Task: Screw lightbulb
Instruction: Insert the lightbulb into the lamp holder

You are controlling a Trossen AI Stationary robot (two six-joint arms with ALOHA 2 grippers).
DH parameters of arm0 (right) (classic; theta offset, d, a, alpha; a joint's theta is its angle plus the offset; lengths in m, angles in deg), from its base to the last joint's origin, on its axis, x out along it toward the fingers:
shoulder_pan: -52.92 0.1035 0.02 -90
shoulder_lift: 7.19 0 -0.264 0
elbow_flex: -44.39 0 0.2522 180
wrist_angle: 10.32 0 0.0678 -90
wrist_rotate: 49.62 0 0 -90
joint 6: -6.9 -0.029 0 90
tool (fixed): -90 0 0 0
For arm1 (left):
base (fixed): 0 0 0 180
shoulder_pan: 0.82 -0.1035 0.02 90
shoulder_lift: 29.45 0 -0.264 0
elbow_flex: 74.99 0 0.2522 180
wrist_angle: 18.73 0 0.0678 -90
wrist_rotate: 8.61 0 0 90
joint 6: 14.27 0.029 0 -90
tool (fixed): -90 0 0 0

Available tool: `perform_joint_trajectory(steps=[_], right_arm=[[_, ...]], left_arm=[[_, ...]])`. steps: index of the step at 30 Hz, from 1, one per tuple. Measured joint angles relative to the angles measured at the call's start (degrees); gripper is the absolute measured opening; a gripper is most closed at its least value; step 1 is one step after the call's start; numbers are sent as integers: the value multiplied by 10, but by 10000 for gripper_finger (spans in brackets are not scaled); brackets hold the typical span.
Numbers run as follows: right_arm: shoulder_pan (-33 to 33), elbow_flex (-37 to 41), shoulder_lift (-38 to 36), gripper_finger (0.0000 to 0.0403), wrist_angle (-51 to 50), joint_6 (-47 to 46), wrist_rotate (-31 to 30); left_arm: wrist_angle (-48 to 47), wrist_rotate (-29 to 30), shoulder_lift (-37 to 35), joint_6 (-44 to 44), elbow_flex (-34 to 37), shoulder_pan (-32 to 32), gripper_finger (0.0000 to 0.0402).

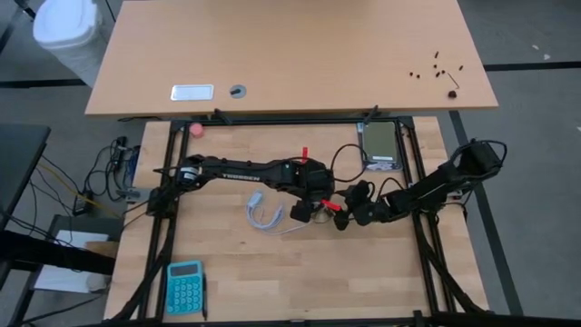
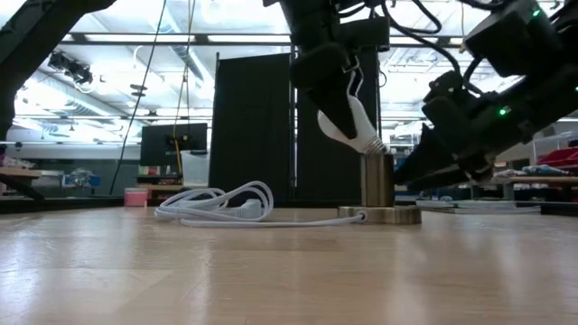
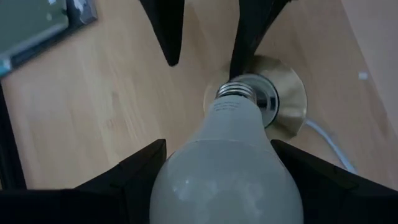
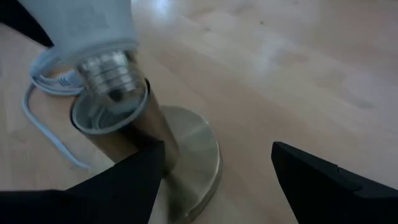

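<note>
Left wrist view: bulb [image 3: 227,168], judged light, smooth and fragile, is clasped at its globe by left gripper [image 3: 217,180]; right gripper [image 4: 214,171] is held wide, empty.

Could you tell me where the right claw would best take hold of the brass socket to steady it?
On the upright tube of the socket, from the side, below its rim: the lightbulb in the left claw hangs tilted above the opening, and the flat base offers no grip.

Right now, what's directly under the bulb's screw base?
The open mouth of the brass-coloured cylindrical socket on its round base, just below the white frosted lightbulb held tilted in the left pincer. The threads haven't entered. The socket's inner contact is hidden.
</note>
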Motion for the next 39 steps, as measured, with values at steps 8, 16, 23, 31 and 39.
perform_joint_trajectory(steps=[8, 16, 23, 31, 39], right_arm=[[-13, -39, 55, 309, 13, 21, 7], [-29, -93, 104, 309, 16, 66, 9], [-32, -102, 137, 309, 69, 99, 3], [-23, -77, 108, 309, 69, 103, -8], [-32, -67, 108, 309, 79, 97, 15]], left_arm=[[-47, 0, 0, 0, 0, 0, 283], [-95, 16, -2, 0, 0, 0, 283], [-117, 19, -2, -3, 0, 0, 283], [-106, 26, -2, -7, 0, 0, 283], [-96, 30, -2, 30, 0, 2, 283]])
